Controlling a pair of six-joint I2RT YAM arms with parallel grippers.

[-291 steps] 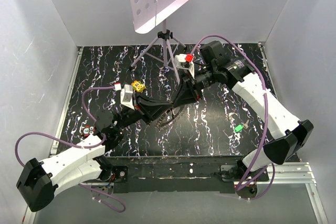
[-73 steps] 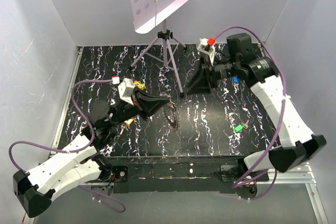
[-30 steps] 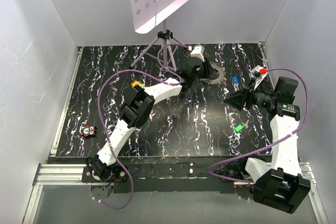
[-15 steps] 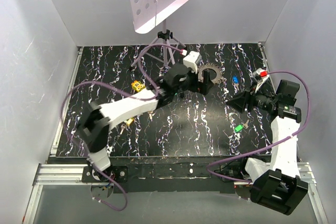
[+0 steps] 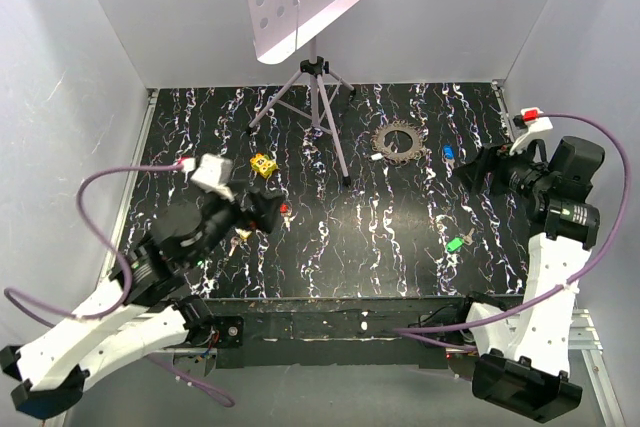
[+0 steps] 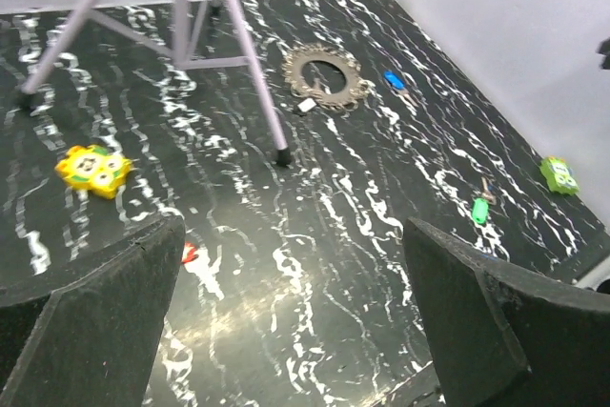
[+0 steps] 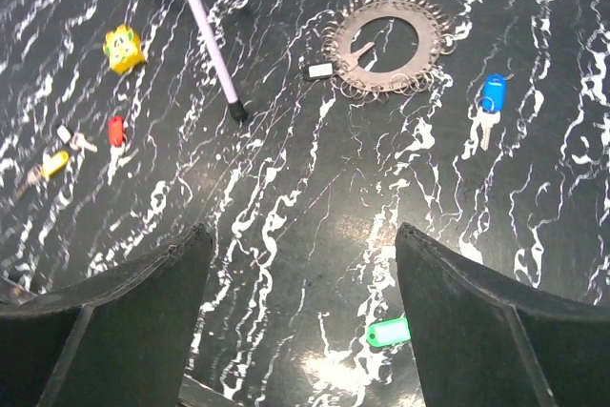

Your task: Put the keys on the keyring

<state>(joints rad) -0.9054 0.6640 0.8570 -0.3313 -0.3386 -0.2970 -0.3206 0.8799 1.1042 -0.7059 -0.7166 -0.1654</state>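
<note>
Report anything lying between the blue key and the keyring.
Nothing visible does. In the right wrist view the blue key lies beside the keyring, apart from it, with only bare table between them.

**Colour and pattern log: table and contents**

Table: black with white marbled streaks across the whole surface.
Keyring: dull grey-brown metal.
Black key: black head, silver blade.
Blue key: bright blue head, silver blade.
Green key: vivid green head.
Red key: red head.
Yellow key: yellow head; blade colour too small to tell.
Block: yellow with dark spots.
Tripod: pale lilac legs.
Left claw and right claw: matte black.
Left arm and right arm: white shells, black joints.
Cables: purple.
Walls: plain pale grey-white.
</note>
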